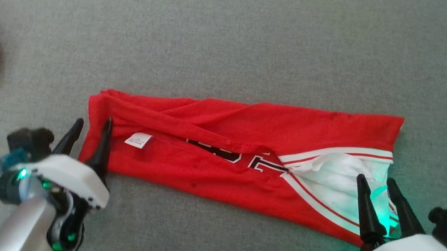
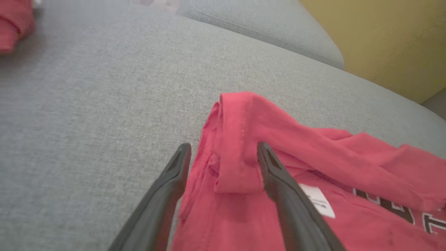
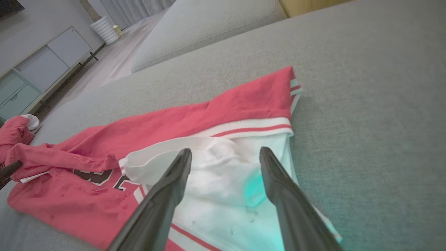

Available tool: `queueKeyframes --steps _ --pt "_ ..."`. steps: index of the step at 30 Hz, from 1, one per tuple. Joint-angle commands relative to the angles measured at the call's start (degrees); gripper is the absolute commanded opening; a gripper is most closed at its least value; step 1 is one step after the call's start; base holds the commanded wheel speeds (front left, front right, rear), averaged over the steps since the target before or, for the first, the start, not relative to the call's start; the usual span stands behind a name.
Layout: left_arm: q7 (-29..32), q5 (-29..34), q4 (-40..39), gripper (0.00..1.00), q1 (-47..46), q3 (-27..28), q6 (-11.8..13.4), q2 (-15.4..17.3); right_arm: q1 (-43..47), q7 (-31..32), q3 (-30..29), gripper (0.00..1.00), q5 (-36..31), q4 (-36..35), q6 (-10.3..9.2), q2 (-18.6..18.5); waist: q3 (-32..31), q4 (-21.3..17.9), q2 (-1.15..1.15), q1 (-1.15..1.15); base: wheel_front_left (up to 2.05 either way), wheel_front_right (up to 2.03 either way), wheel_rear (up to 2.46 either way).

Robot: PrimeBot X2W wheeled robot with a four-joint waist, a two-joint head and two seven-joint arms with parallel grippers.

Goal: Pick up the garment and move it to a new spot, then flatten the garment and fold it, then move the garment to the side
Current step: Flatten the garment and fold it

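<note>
Soft, matt red cloth with a fine knit for the garment, white ribbed trim and smooth white lining at its 3 o'clock end, a small, smooth white label towards 9 o'clock. Grey woven upholstery, matt and slightly rough, over the sofa. Dark matt plastic for the fingers of left gripper and right gripper; smooth white plastic shells behind them.

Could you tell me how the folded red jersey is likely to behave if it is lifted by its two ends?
The red jersey would probably sag in the middle, since it lies in soft folds and creases. It looks thin, so it is likely light. Its loose upper fold may fall open.
</note>
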Motion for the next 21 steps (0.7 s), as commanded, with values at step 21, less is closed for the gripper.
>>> queueKeyframes --steps 21 --pt "-2.85 16.71 -26.55 1.0 11.45 3.18 8.64 1.85 1.5 -6.46 -2.13 1.0 -13.87 -14.56 -0.05 2.33 -5.81 0.02 0.0 0.0 0.0 0.0 0.0"
